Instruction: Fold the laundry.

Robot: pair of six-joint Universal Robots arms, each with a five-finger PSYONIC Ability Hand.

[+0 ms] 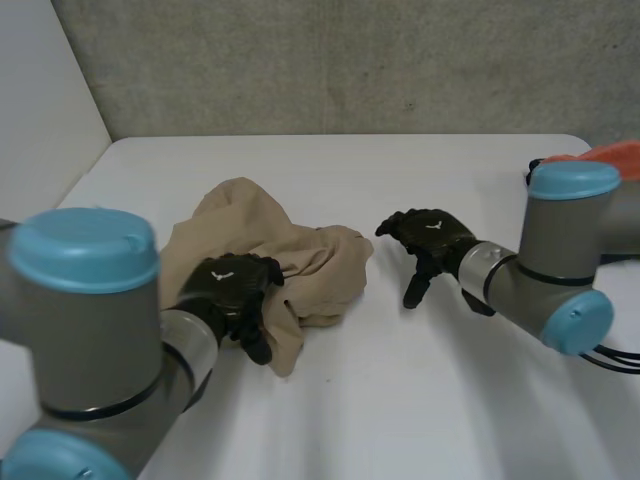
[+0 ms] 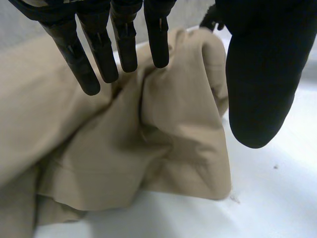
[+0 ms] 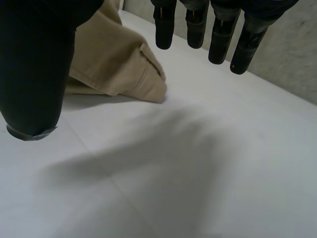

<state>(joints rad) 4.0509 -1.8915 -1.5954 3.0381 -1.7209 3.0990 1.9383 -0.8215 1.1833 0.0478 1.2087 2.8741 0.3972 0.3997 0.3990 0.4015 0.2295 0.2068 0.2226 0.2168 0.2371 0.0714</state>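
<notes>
A crumpled tan cloth (image 1: 300, 255) lies bunched on the white table (image 1: 420, 400), left of the middle. My left hand (image 1: 235, 288) hovers over the cloth's near side. In the left wrist view its fingers (image 2: 99, 54) are straight and the thumb stands apart, with the folds of the cloth (image 2: 163, 139) below them and nothing pinched. My right hand (image 1: 430, 242) hangs over bare table just right of the cloth. Its fingers (image 3: 198, 25) are straight too, well apart from the thumb, and a hemmed edge of the cloth (image 3: 119, 64) lies beyond them, untouched.
An orange thing (image 1: 612, 155) sits at the table's back right corner, behind the right arm. A grey wall runs along the back edge. Bare white table stretches in front of and to the right of the cloth.
</notes>
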